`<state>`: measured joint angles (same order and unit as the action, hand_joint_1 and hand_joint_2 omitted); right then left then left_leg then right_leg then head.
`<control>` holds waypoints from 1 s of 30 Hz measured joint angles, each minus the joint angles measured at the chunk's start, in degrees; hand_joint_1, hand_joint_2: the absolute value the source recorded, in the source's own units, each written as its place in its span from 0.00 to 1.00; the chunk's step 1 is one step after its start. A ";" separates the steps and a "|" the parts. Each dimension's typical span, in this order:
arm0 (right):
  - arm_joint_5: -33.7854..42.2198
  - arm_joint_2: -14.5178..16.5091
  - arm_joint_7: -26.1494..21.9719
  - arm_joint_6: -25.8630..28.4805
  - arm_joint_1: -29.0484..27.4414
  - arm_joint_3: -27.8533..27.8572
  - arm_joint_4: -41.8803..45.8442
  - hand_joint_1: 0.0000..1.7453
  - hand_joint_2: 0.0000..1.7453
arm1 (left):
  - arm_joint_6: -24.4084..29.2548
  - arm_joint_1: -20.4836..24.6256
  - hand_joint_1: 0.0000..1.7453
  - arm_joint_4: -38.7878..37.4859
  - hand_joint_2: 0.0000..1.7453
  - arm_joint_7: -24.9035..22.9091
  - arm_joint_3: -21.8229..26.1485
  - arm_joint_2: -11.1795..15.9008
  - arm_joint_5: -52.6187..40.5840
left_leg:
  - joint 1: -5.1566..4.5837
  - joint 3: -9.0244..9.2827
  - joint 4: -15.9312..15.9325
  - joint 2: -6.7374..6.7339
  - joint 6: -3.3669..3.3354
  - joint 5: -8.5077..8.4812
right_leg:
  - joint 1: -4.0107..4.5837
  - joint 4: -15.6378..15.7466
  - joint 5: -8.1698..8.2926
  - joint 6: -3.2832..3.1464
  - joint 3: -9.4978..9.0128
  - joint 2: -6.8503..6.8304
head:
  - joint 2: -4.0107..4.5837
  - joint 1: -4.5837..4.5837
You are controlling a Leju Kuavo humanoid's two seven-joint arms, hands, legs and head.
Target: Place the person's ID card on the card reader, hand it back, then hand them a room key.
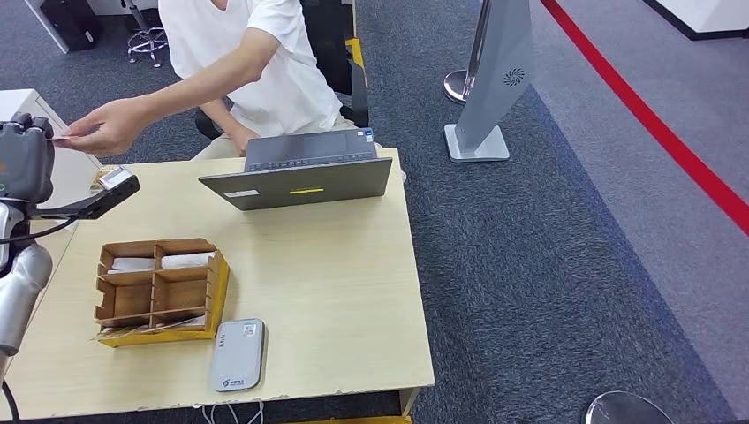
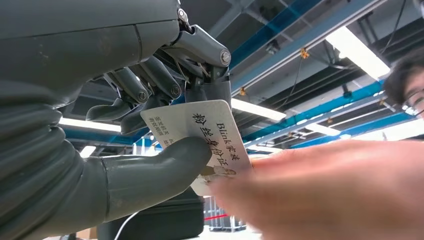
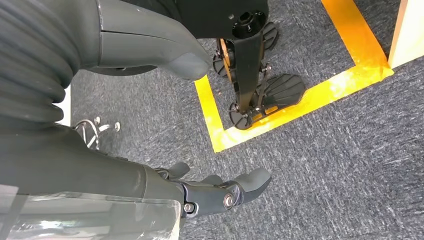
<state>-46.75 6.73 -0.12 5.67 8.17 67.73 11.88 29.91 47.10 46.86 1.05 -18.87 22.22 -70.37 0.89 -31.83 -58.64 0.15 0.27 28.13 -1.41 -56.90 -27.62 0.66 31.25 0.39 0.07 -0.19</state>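
My left hand (image 1: 25, 155) is raised at the table's far left corner. In the left wrist view this hand (image 2: 115, 65) pinches a white ID card (image 2: 200, 127) with printed characters between its thumb and fingers. The person's hand (image 2: 330, 195), blurred, is on the card's other end. From the head view, the seated person's outstretched hand (image 1: 106, 128) meets the card (image 1: 62, 139) at my fingers. The grey card reader (image 1: 238, 355) lies near the table's front edge. My right hand (image 3: 125, 175) hangs over the carpet with its fingers apart, holding nothing.
A cardboard divider box (image 1: 159, 291) with white cards in its far compartments sits left of centre on the wooden table (image 1: 336, 283). A grey laptop (image 1: 305, 172) stands at the far edge. On the carpet to the right is a grey stand (image 1: 490, 88), and a red barrier belt is strung above the floor.
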 joint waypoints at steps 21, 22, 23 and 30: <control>-0.45 0.03 0.03 0.41 0.15 -0.24 -0.21 0.00 1.00 | 4.11 5.14 0.00 -12.11 1.00 2.10 1.72 1.32 4.82 | 0.01 -0.14 0.01 -0.29 0.02 0.04 | 0.00 -0.02 0.03 0.00 0.23 0.33 | 0.00 0.00; -0.45 0.04 -0.02 0.41 0.15 -0.24 -0.21 0.00 1.00 | 4.36 5.06 0.00 -12.11 1.00 2.42 1.84 1.42 5.02 | 0.01 -0.14 0.01 -0.29 0.02 0.04 | 0.00 -0.02 0.03 0.00 0.22 0.33 | 0.00 0.00; -0.43 0.06 -0.08 0.41 0.15 -0.24 -0.21 0.00 1.00 | 4.58 4.89 0.00 -12.08 1.00 2.78 1.94 1.50 5.27 | 0.00 -0.14 0.01 -0.29 0.01 0.03 | 0.00 -0.02 0.04 0.00 0.22 0.33 | 0.00 0.01; -0.01 0.15 -0.50 0.41 -0.08 -0.24 -0.21 0.00 1.00 | 5.06 -0.54 0.00 -6.79 1.00 3.67 2.94 1.86 7.39 | -0.03 -0.12 0.01 -0.28 0.00 0.00 | -0.03 -0.01 0.07 0.03 0.19 0.32 | 0.00 0.01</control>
<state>-46.75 6.88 -0.62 6.08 8.09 67.49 11.67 34.97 46.56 40.07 4.73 -15.93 24.08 -62.98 0.87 -31.95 -58.64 -0.13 0.27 28.13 -1.43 -56.91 -27.55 0.69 31.44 0.71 0.07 -0.18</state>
